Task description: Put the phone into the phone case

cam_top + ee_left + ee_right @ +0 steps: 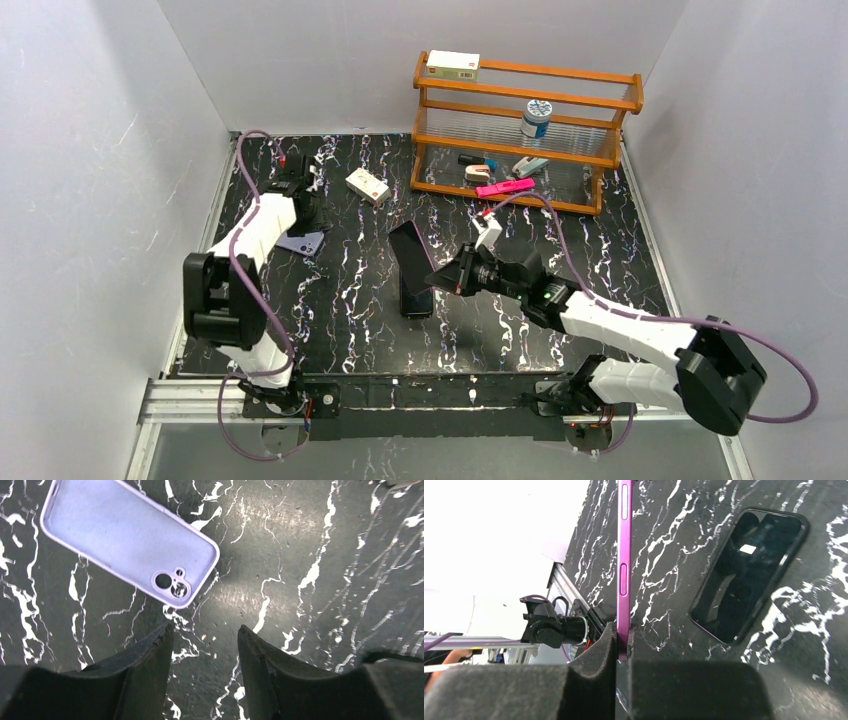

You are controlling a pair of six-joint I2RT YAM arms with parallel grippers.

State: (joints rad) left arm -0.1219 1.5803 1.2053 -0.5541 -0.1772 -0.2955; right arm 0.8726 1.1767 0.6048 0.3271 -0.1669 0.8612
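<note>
- Top view: the right gripper [447, 277] is clamped on the phone [406, 250], which is tilted up at mid-table near a black slab [418, 302] lying flat. The left gripper [308, 220] hangs by the phone case [300, 243] at the left.
- Left wrist: the jaws are spread and empty. The lavender phone case [130, 540] lies flat on the table [325, 605], just ahead of the fingers [162, 650].
- Right wrist: the jaws are clenched on the phone's [624, 565] end. It is seen edge-on, and the slab [749, 575] lies apart from it.

One phone [625, 555], one case [125, 535], one slab [749, 575]
</note>
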